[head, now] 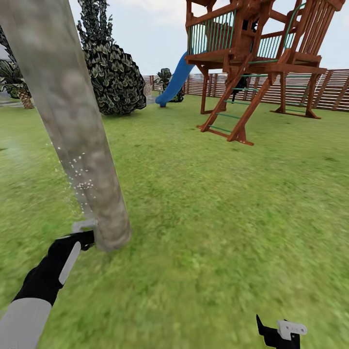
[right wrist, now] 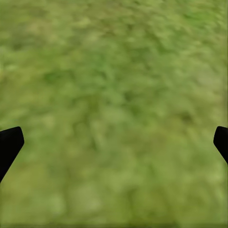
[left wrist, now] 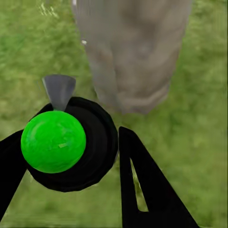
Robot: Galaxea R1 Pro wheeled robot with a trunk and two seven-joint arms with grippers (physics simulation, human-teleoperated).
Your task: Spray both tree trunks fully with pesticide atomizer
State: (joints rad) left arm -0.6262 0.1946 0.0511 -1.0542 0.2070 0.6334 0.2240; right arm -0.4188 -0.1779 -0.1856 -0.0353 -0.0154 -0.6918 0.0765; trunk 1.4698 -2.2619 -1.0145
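The left pincer (left wrist: 71, 156) pinches the atomizer (left wrist: 66, 142) around its rigid, probably light body, nozzle near the trunk (head: 72, 126); the right pincer (right wrist: 114, 142) is spread.

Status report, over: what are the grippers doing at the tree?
Left gripper shut on atomizer, nozzle at tree trunk. Droplets on bark. Right gripper open over grass. Nothing in the way.

No readable text, labels, brands, numbers or signs in any view. Tree trunk (head: 72, 121), play tower (head: 252, 53), slide (head: 174, 80), fence (head: 334, 89) and the green-topped atomizer (left wrist: 53, 141): all blank surfaces, no markings legible.
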